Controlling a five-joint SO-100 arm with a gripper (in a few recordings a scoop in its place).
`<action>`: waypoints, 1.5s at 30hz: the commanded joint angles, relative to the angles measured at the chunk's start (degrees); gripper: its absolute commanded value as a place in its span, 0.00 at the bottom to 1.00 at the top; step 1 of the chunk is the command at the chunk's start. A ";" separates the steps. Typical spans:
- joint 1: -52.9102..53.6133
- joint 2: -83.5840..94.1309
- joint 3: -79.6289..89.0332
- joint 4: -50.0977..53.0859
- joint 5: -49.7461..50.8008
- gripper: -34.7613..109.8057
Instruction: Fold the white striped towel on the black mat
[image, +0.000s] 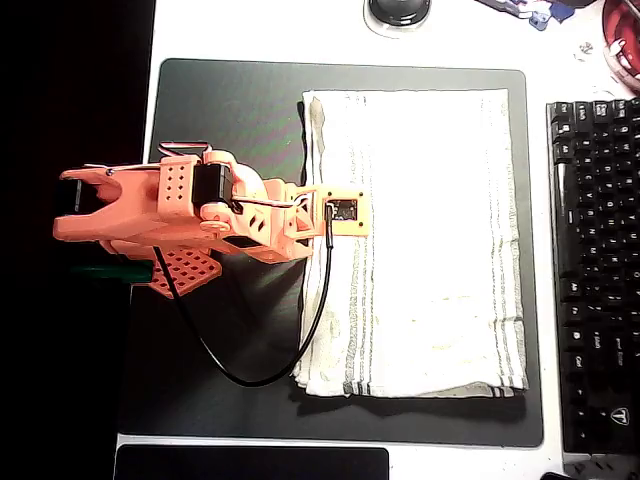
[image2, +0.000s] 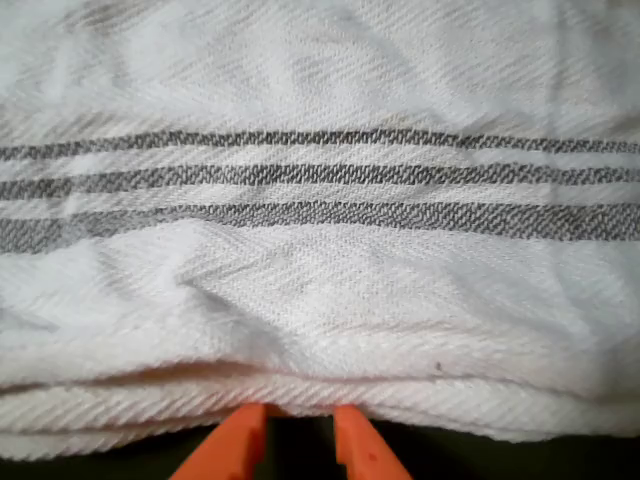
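Close in the wrist view, two orange fingertips (image2: 235, 445) of the one pincer (image2: 300, 440) stand narrowly apart at the layered edge of the single white striped towel (image2: 320, 250), three grey stripes running across it. Overhead, that towel (image: 420, 240) lies folded on the one black mat (image: 230, 110), with one black keyboard (image: 595, 270) on the bench (image: 250, 25) beyond.

**Open mat on your left, crowded on the right**

In the overhead view, the black mat (image: 230, 110) lies bare left of the white striped towel (image: 430, 250), though the orange arm (image: 190, 210) and its looping black cable (image: 250, 375) cross that strip. Right of the mat, the black keyboard (image: 595, 270) stands close. In the wrist view, the gripper (image2: 300, 445) meets the towel's layered edge.
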 joint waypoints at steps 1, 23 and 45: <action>-0.35 1.05 1.05 0.70 -0.44 0.31; -0.79 1.05 1.05 0.70 -0.44 0.31; -0.53 1.14 1.05 0.44 2.11 0.24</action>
